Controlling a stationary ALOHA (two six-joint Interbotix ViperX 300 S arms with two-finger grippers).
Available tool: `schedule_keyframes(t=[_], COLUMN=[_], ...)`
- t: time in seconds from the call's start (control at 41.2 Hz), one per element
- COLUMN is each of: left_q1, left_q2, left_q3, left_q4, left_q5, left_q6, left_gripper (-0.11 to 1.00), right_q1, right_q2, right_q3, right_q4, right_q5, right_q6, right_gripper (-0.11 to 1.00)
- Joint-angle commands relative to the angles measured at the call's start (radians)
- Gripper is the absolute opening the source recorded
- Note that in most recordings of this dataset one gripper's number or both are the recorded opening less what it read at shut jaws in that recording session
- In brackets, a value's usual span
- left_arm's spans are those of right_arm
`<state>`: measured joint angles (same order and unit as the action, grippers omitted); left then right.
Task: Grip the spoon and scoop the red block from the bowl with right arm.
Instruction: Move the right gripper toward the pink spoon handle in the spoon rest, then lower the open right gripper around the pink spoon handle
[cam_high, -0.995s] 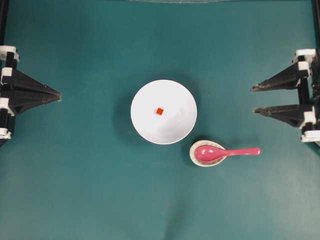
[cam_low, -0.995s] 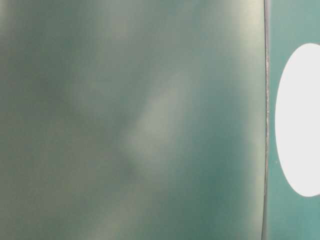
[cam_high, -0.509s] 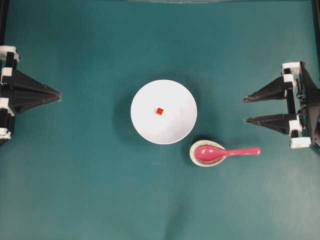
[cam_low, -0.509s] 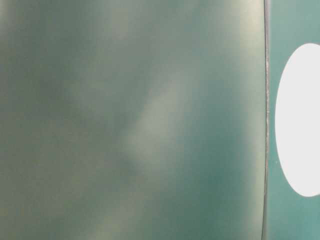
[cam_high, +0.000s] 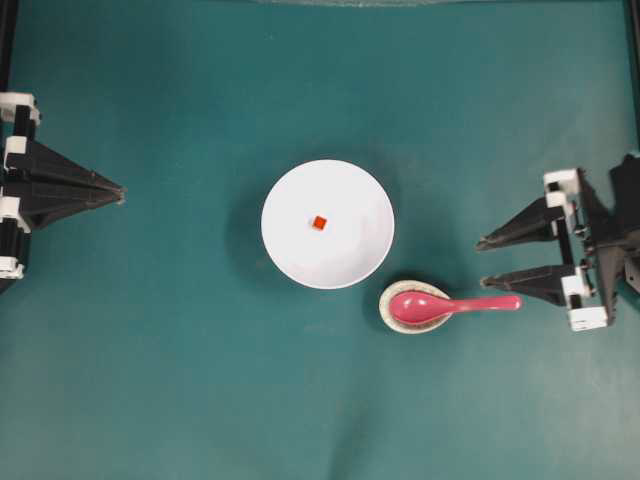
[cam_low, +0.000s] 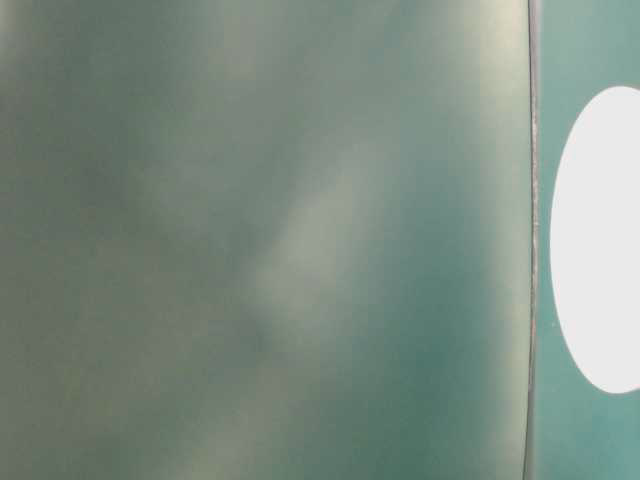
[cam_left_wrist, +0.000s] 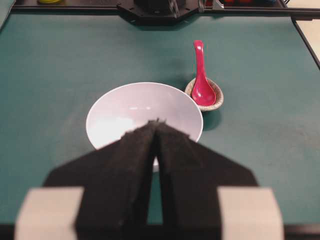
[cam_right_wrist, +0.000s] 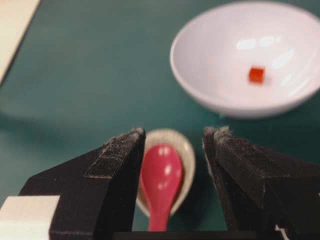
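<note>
Near the right edge of the table my right claw (cam_high: 481, 263) stands wide open and empty, so the straight handle of the glossy pink spoon (cam_high: 450, 305), propped on the small speckled dish (cam_high: 392, 317) beside the large white round bowl (cam_high: 345, 260), can fit between.

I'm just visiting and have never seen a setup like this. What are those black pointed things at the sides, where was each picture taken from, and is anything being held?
Those are the two-fingered hands of two robot arms, facing each other across a green table. The overhead view looks straight down: the left gripper has its fingers shut, and the right gripper has its fingers open. Neither holds anything. Two more pictures come from cameras mounted on each wrist, looking out past the fingers. The table-level view is mostly a blur.

On the table stands a white bowl with a tiny red block inside. Beside it, a pink spoon rests with its scoop in a small speckled dish. In the right wrist view the spoon shows between the open fingers.
</note>
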<state>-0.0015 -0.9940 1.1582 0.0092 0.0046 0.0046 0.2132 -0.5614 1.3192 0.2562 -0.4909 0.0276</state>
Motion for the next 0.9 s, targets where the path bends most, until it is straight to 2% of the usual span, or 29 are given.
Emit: schedule_keyframes(t=[0.0,0.146,0.388,0.655,0.873], left_q1=[-0.002,-0.002,-0.002,-0.002,-0.003], left_q2=[0.008,0.009,0.009,0.009,0.009], left_q3=[-0.026,-0.026,-0.026,-0.026,-0.026], left_q4=[0.003,0.003,0.003,0.003,0.003], left_q5=[-0.005,-0.005,0.000,0.000,0.000], left_q6=[0.000,0.000,0.000,-0.003,-0.003], left_gripper=[0.02,0.02,0.02,0.02,0.02], right_q1=[0.026,0.067,0.127,0.187,0.241], right_q2=[0.052,0.150,0.279,0.354,0.388], right_q3=[-0.006,0.002,0.005,0.008,0.020], right_q4=[0.028,0.067,0.166,0.232,0.261], right_q5=[-0.074,-0.176,-0.284,-0.302,-0.304], right_q6=[-0.002,-0.002,-0.002,0.002,0.058], right_gripper=[0.55,0.55,0.55,0.55,0.55])
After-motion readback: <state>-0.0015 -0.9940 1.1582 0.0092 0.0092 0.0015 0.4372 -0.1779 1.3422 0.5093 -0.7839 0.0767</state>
